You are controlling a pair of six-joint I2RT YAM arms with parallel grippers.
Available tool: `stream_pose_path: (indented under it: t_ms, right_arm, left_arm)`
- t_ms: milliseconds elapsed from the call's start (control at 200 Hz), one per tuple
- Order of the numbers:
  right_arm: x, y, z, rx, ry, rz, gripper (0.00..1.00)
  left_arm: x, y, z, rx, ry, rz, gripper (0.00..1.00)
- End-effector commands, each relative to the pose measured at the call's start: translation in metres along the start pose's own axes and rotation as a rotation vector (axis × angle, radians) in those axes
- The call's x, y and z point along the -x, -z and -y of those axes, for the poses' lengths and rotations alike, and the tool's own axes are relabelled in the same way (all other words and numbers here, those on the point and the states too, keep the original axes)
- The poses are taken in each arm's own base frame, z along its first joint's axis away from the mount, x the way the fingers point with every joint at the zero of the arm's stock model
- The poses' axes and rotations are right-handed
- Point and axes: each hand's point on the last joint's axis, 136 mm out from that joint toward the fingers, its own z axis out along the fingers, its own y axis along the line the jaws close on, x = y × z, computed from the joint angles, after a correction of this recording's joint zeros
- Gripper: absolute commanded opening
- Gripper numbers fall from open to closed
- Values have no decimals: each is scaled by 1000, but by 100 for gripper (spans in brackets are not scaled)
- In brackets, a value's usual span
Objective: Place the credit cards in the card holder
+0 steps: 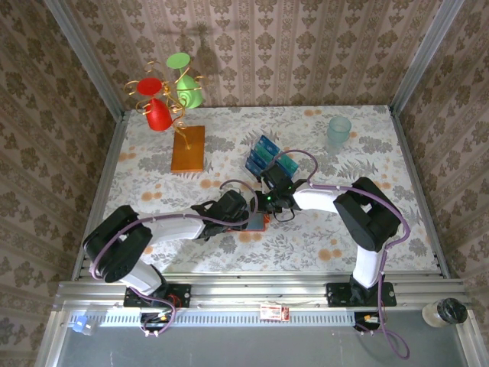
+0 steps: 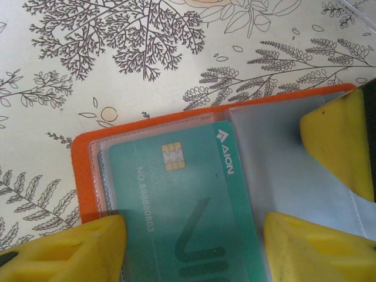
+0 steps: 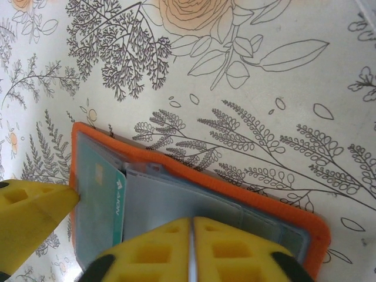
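The orange-red card holder [image 2: 83,176] lies open on the flowered table, its clear sleeves facing up. A teal credit card [image 2: 182,194] with a gold chip sits in the left sleeve. My left gripper [image 2: 194,241] is open, with a yellow finger on each side of that card. My right gripper [image 3: 191,247] is shut, its tips resting on the holder's right-hand clear sleeve [image 3: 176,197]. From above, both grippers, left [image 1: 256,215] and right [image 1: 270,202], meet over the holder [image 1: 263,223]. More blue credit cards [image 1: 267,157] lie stacked just behind them.
An orange-brown flat board [image 1: 189,147] carries a wire tree with red and green cups [image 1: 164,95] at the back left. A pale green cup [image 1: 339,131] stands at the back right. Patterned walls close in the table on three sides.
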Motion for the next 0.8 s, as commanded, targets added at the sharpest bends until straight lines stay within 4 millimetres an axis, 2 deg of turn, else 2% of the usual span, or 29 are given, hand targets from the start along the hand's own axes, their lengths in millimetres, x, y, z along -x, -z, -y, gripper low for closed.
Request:
stream_pose_path:
  t_ms: [0,90,175,325,500,795]
  right_arm:
    - [-1,12,-7,24,1,7,19]
    - [3,22,-10,31,3,30,27]
    - [5,30,-9,28,1,50,31]
    - [1,35,1,-2,-15,69,40]
    - [-8,25,11,-13,-40,45,41]
    - [-15,12,18,-6,-65,19,41]
  left_arm:
    - [-17,-6,-6,27,-34,-46,61]
    - [-18,-7,-7,32,-32,-49,60]
    - [-19,-7,-8,35,-30,-50,60]
    - [-20,-8,-8,37,-27,-50,60]
    - [-20,-9,-8,38,-29,-51,60]
    - [-20,-9,-9,38,-26,-49,60]
